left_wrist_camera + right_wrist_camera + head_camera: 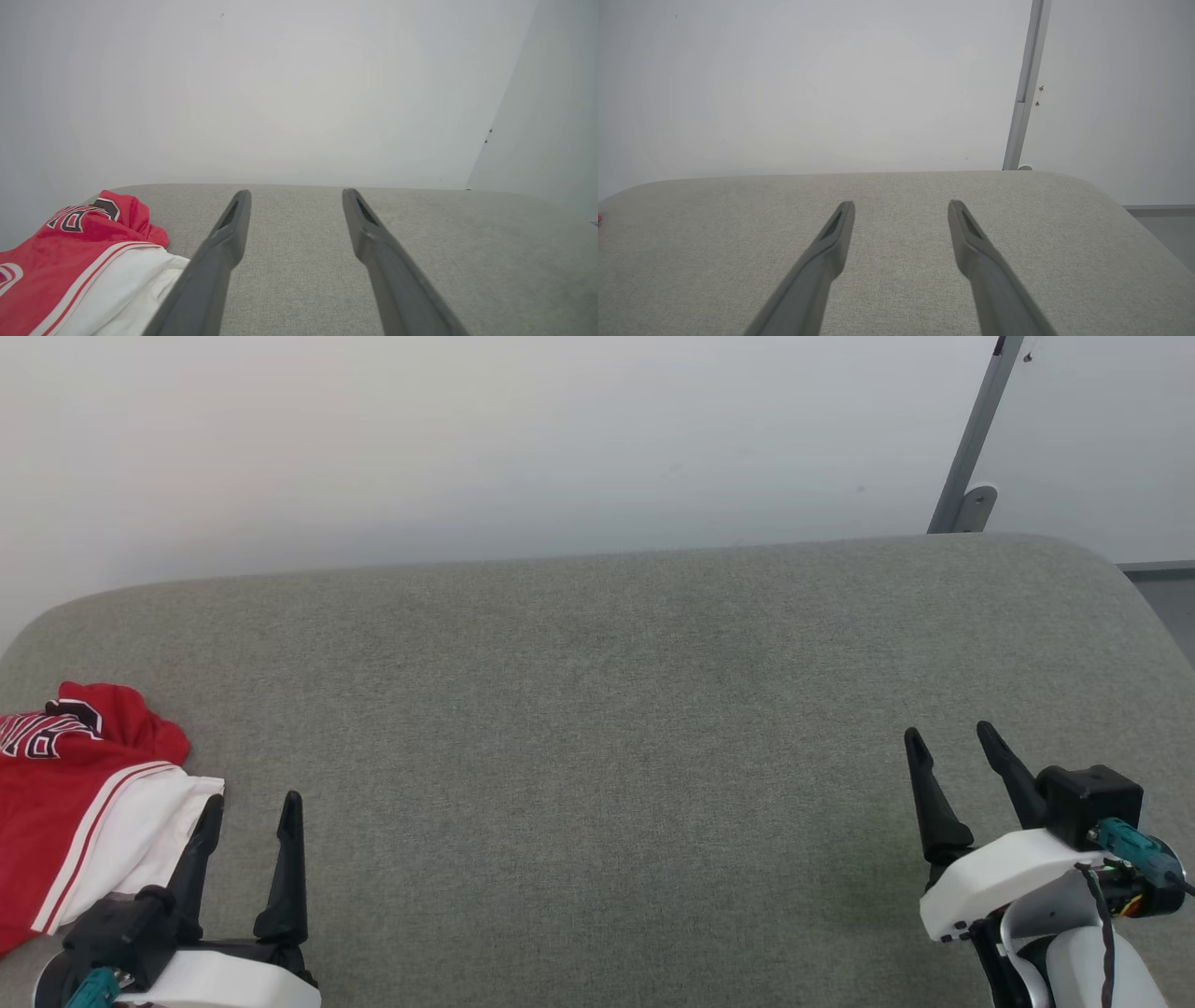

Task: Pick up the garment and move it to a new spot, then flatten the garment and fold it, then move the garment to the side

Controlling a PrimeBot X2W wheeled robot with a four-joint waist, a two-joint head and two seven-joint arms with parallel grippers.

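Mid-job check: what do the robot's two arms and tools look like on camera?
Left tool and right tool match: each has two long, tapering black fingers on a white wrist shell. A teal connector plugs into the black block on the right, with a thin black cable running over the casing. The left carries a teal plug too.

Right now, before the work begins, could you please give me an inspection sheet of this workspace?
Surface: grey fabric pad, rounded far corners.
Job's things: garment, red with a white sleeve, crumpled at the pad's left edge.
Clutter: nothing seen.
Claws: left claw open, beside the garment; right claw open, over the pad's right side; both hold nothing.
Cables: black cable at the right wrist.
Surroundings: pale wall; grey post at the far right.
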